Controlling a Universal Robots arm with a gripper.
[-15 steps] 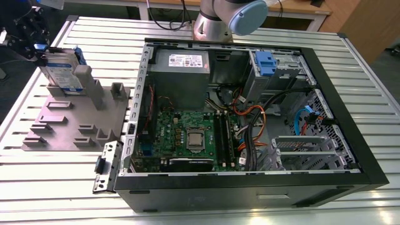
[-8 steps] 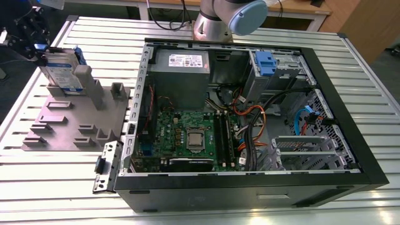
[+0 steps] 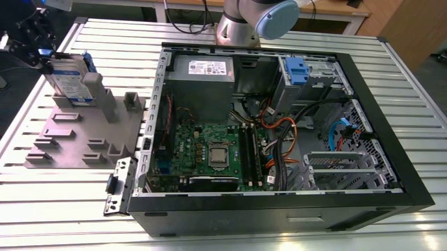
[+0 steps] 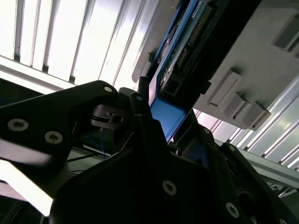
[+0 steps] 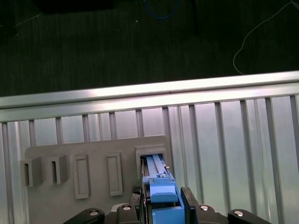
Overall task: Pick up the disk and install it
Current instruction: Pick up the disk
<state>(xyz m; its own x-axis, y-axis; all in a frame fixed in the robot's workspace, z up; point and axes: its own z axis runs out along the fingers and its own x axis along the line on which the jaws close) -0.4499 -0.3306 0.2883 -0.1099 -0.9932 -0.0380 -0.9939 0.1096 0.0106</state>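
Tool (image 3: 42, 55) is clenched on the disk (image 3: 71, 81). In the first wrist view its fingers (image 5: 187, 199) press on either side of the blue frame. The disk stands on edge in a slot of the grey holder (image 3: 77, 138), which sits on the slatted desk (image 3: 363, 47). In the exterior view that's about 10 o'clock from the open computer case (image 3: 279, 209), just beside it and not inside.

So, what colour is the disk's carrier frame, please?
The carrier frame is blue; see the first wrist view.
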